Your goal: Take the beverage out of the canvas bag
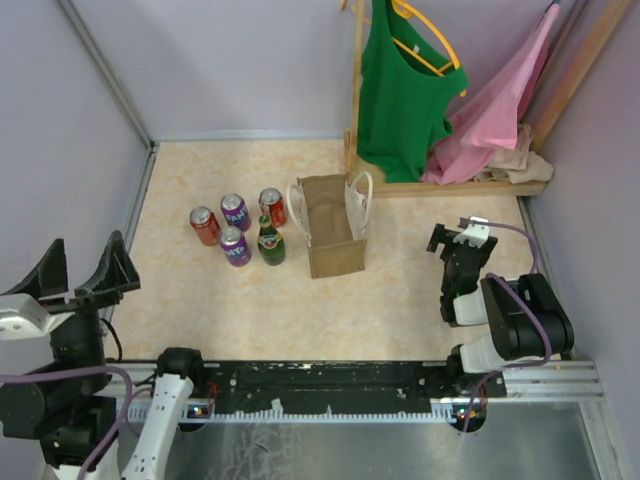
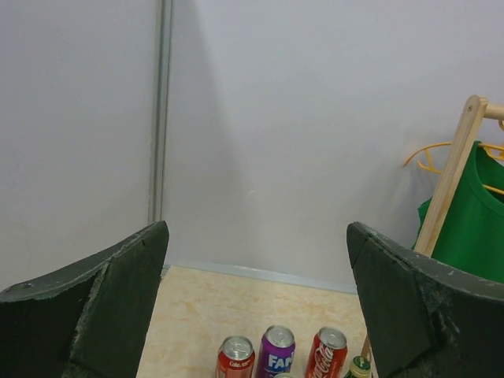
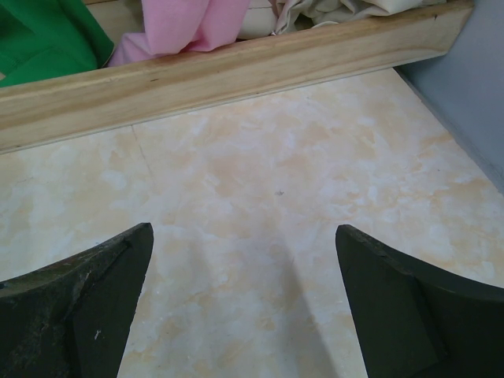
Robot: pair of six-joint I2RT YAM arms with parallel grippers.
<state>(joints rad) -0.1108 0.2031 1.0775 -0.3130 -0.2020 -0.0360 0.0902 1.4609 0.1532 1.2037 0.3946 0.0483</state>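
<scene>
The tan canvas bag point(image 1: 333, 228) stands upright mid-table with its top open and white rope handles point(image 1: 358, 190); I cannot see what is inside it. To its left stand a green bottle point(image 1: 271, 240), two red cans point(image 1: 204, 226) and two purple cans point(image 1: 235, 211); some of these show low in the left wrist view, such as the purple can point(image 2: 276, 352). My left gripper point(image 1: 78, 264) is open and empty at the near left, far from the bag. My right gripper point(image 1: 450, 240) is open and empty to the bag's right, over bare tabletop point(image 3: 244, 232).
A wooden clothes rack point(image 1: 357, 90) stands behind the bag with a green top point(image 1: 400, 90) and a pink garment point(image 1: 500, 110); its base beam point(image 3: 236, 71) lies just ahead of my right gripper. Grey walls enclose the table on three sides.
</scene>
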